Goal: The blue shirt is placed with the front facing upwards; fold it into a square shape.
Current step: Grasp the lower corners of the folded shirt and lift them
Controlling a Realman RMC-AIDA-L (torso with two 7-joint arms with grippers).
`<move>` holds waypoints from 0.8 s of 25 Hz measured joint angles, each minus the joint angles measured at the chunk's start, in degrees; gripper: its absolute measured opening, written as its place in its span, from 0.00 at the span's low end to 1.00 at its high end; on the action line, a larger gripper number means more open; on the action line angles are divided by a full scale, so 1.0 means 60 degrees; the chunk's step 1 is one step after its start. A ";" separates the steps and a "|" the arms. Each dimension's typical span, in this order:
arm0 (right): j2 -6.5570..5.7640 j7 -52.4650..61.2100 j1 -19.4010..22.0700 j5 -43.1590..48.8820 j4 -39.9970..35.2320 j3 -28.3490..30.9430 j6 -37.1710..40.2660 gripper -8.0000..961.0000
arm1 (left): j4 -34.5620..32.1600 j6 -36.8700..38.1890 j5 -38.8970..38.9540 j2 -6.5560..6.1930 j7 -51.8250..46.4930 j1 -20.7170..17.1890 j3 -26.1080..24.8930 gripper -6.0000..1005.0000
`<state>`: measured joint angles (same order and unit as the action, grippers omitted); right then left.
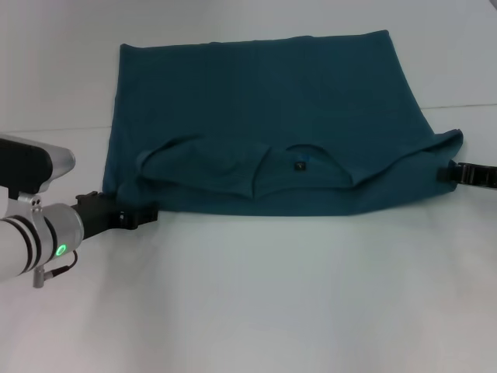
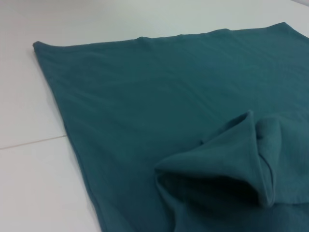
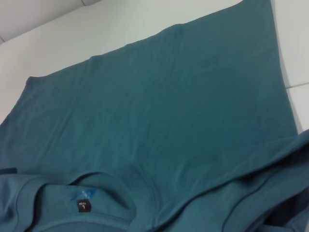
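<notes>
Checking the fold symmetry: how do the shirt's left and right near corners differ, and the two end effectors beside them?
On the blue shirt, the left near corner is bunched into a raised fold, while the right near corner stretches out to a point. The left end effector sits below the shirt's near edge; the right end effector sits farther up, at the side tip. Both are at the fabric's edge.

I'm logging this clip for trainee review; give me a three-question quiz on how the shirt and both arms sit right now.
1. True or false: the dark teal-blue cotton T-shirt lies plain side up, no lettering showing.
2. The collar with its small dark label faces: A) the robot, B) the far edge.
3. Which two shirt corners do the left tool and right tool sit at?

Key: 1 true; 2 A; 3 the two near corners, one at each side.
</notes>
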<state>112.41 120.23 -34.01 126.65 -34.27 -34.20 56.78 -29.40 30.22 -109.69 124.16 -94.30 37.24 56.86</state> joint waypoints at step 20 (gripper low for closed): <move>0.0029 -0.0011 0.0015 0.0000 -0.0020 0.0016 0.0017 0.04 | 0.0009 -0.0511 -0.0146 -0.0004 -0.0101 0.0119 0.0178 0.60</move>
<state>112.59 120.16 -33.92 126.65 -34.40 -34.10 56.88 -29.35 27.15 -110.57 124.13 -94.91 37.95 57.92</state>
